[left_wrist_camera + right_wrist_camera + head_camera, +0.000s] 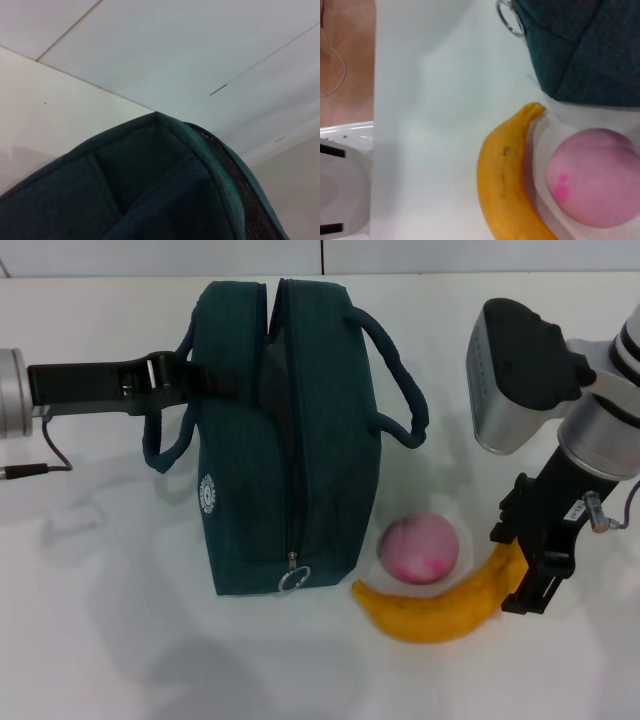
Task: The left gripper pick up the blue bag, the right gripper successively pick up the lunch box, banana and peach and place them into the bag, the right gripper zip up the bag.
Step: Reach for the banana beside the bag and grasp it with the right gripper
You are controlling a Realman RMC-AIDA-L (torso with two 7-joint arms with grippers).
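Observation:
The blue bag [290, 430] lies in the middle of the table with its top zip parted and its ring pull [293, 580] at the near end. My left gripper [190, 380] reaches in from the left and is shut on the bag's left side. The left wrist view shows the bag's fabric [150, 190] in its lower half. Right of the bag lie the pink peach [420, 548] and the yellow banana [435, 608]. My right gripper [518, 558] is down over the banana's right end, open, with a finger on each side. The lunch box is out of view.
The white table [120, 620] spreads around the bag. The right wrist view shows the banana [502, 185], the peach [592, 180], the bag's corner [580, 50] with its ring pull [510, 20], and the table's edge with floor beyond.

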